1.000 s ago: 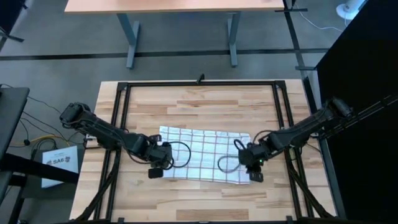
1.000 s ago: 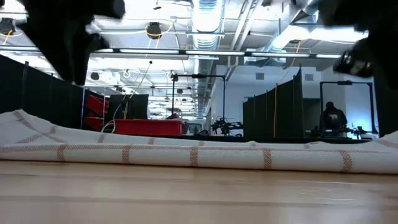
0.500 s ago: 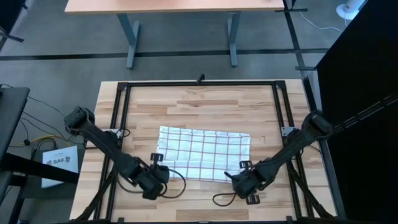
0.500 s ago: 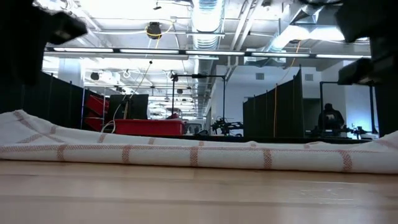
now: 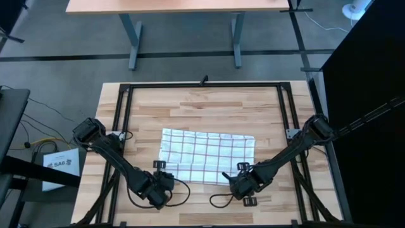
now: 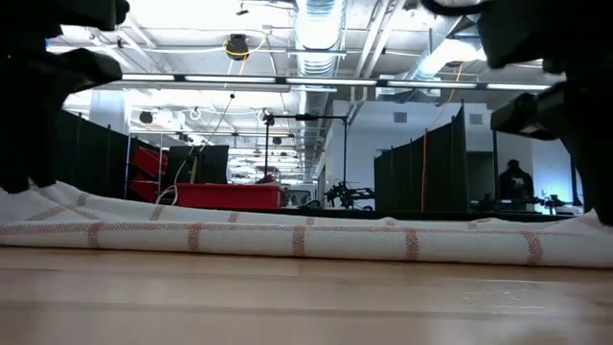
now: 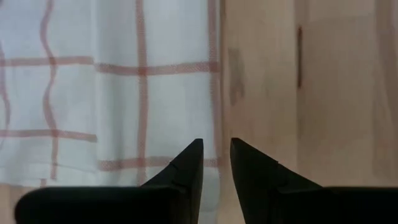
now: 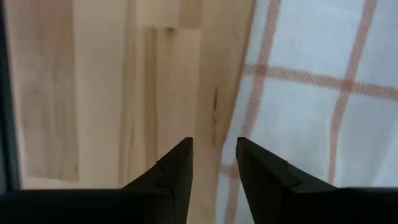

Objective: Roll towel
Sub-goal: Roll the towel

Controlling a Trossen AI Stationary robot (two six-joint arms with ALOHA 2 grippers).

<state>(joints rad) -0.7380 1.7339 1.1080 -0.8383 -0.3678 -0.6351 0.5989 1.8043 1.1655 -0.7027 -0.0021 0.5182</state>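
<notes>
The white towel (image 5: 207, 155) with reddish-brown grid lines lies spread flat on the wooden table, and the low view shows its near edge (image 6: 306, 240). My left gripper (image 5: 164, 177) stands low at the towel's near left corner (image 7: 208, 165). Its fingers are a narrow gap apart, one over the cloth and one over bare wood. My right gripper (image 5: 240, 180) stands low at the near right corner (image 8: 239, 168), its fingers also a narrow gap apart astride the towel's side edge. My left gripper (image 7: 216, 149) points down at the towel's side edge by the near left corner; I cannot tell whether its fingertips touch the cloth. My right gripper (image 8: 213, 149) points down at the side edge by the near right corner; I cannot tell whether it touches.
A black metal frame (image 5: 202, 84) runs around the table top. Bare wood (image 5: 202, 107) lies beyond the towel's far edge, and a narrower strip (image 5: 202, 206) lies toward the near edge. Loose cables (image 5: 218, 201) trail from both wrists.
Both grippers have gone from over the towel's left and right ends toward the table's near edge and down to its near corners. The towel has stayed flat in place.
</notes>
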